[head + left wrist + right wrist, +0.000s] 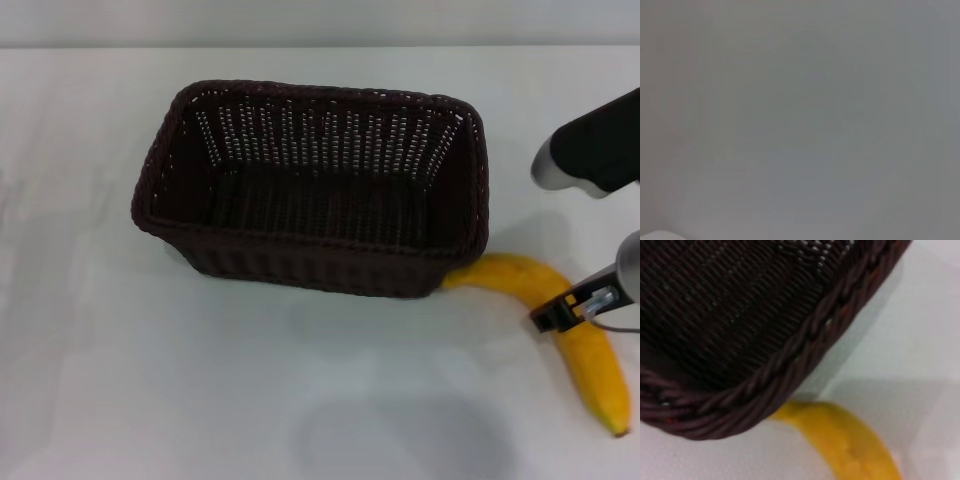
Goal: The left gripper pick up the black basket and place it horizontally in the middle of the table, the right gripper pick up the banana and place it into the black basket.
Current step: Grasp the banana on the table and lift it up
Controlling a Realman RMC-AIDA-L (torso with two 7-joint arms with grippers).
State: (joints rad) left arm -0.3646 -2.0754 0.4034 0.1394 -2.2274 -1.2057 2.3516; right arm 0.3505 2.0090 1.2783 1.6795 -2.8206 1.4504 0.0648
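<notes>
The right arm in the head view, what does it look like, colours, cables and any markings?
The right arm has a matte black casing with a rounded silver-grey end. Below it, a second silver-grey cylindrical segment leads to the right tool, a slim black fingertip with a bit of bare metal hardware and a thin cable trailing beside it. The left arm is out of sight.
</notes>
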